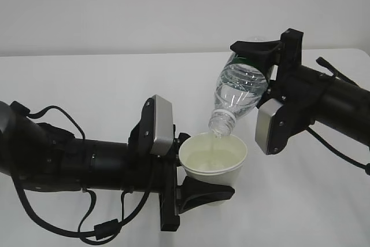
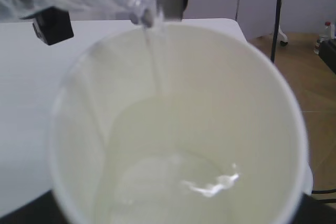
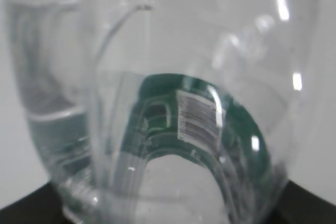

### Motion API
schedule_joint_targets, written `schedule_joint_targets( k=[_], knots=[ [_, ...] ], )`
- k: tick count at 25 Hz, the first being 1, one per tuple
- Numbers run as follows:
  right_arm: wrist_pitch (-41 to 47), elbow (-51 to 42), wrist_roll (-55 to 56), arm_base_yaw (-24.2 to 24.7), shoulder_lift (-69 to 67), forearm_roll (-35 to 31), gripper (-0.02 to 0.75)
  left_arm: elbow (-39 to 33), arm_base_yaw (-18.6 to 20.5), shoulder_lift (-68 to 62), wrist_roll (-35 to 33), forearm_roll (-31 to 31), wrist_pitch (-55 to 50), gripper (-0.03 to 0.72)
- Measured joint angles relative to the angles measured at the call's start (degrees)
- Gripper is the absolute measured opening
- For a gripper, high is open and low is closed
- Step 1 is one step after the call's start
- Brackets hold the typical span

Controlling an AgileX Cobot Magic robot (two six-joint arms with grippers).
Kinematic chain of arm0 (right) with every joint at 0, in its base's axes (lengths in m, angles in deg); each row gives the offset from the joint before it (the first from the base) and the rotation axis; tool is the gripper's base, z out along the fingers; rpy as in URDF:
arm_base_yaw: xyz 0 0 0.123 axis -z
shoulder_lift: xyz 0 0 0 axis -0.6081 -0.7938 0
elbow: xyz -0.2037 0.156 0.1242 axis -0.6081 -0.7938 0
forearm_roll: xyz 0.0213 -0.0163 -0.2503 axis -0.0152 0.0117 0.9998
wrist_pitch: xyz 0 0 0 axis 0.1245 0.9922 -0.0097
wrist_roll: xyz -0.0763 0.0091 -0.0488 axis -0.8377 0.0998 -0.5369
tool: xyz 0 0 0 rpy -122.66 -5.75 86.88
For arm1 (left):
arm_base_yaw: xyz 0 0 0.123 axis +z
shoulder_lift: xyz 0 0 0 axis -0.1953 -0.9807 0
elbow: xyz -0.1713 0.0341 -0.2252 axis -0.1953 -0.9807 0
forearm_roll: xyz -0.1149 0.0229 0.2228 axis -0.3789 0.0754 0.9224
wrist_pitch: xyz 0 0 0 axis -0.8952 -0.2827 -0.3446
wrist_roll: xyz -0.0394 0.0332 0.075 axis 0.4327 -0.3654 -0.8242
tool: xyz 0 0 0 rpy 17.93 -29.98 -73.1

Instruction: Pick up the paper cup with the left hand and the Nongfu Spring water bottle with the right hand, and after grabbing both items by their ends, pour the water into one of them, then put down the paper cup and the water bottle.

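My left gripper (image 1: 209, 169) is shut on the white paper cup (image 1: 222, 169) and holds it upright just above the table. The right gripper (image 1: 254, 56) is shut on the base end of the Nongfu Spring water bottle (image 1: 240, 91), which is tilted neck-down over the cup. A thin stream of water (image 1: 217, 139) falls from the neck into the cup. The left wrist view is filled by the cup (image 2: 252, 108), with the stream (image 2: 155, 66) and pooled water (image 2: 173, 182) inside. The right wrist view shows the clear bottle (image 3: 121, 51) and its green label (image 3: 236, 124) close up; the black fingertips show at the bottom corners.
The white table (image 1: 87, 85) stretches to a pale wall behind. In the left wrist view the table's right edge (image 2: 239, 27) gives way to a wooden floor (image 2: 310, 87) with a black pole (image 2: 275, 19).
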Motion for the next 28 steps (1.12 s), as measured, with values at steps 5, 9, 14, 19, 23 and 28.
schedule_joint_targets(
  k=[5,9,14,19,23,28],
  knots=[
    [0.00,0.00,-0.02,0.00,0.00,0.45,0.446,0.00,0.00,0.00,0.00,0.14,-0.12,0.410],
    [-0.02,0.00,-0.02,-0.09,0.00,0.69,0.446,0.00,0.00,0.00,0.46,0.40,-0.21,0.410],
    [-0.12,0.00,-0.02,-0.13,0.00,0.63,0.446,0.00,0.00,0.00,0.56,1.08,-0.47,0.409],
    [-0.24,0.00,-0.12,-0.13,0.00,0.63,0.446,0.00,0.00,0.00,0.56,1.37,-1.31,0.409],
    [-0.24,0.00,-0.12,-0.13,0.00,0.63,0.446,0.00,0.00,0.00,0.56,1.47,-1.79,0.409],
    [-0.24,0.00,-0.12,-0.13,0.00,0.63,0.446,0.00,0.00,0.00,0.58,1.47,-1.97,0.409]
  ],
)
